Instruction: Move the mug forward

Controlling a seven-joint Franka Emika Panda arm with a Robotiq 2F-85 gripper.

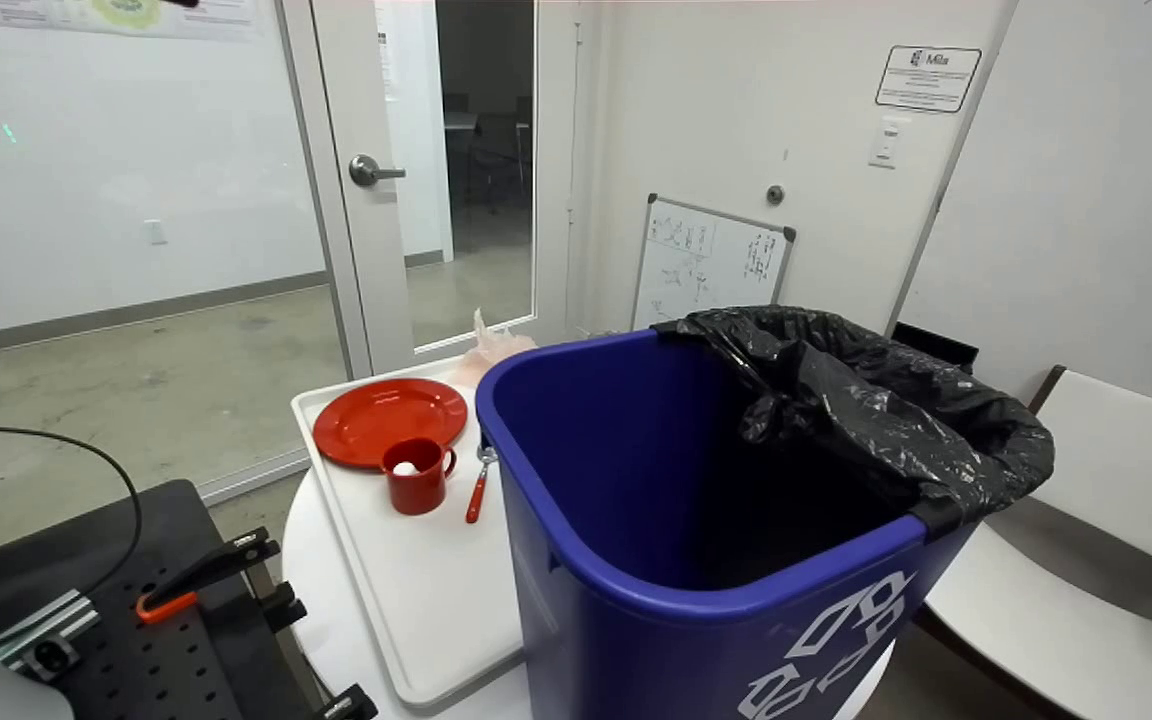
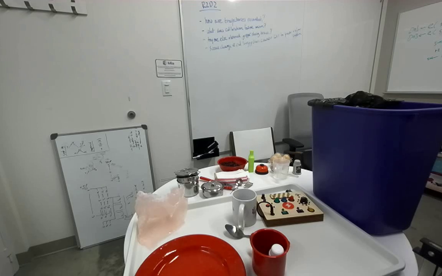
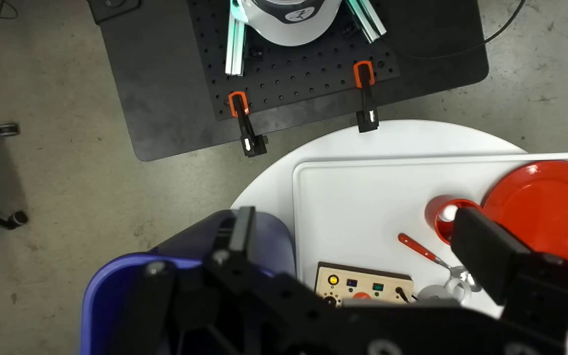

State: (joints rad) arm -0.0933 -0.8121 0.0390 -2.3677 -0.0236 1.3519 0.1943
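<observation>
The mug is small and red and stands upright on a white tray point(image 3: 353, 197). It shows in both exterior views point(image 1: 418, 492) point(image 2: 268, 262) and in the wrist view point(image 3: 434, 214). A white object lies inside it. Its handle shows in an exterior view, on the side towards the spoon. My gripper point(image 3: 355, 229) is open, with its fingers wide apart and nothing between them. It is high above the tray. In the wrist view the right finger covers part of the mug's rim; I see no contact.
A red plate point(image 3: 550, 212) lies close beside the mug. A red-handled spoon point(image 3: 416, 246), a white mug point(image 2: 244, 207) and a wooden switch board point(image 2: 290, 209) share the tray. A tall blue bin point(image 1: 596, 560) stands beside the tray. Pink plastic point(image 2: 159, 216) lies at a tray corner.
</observation>
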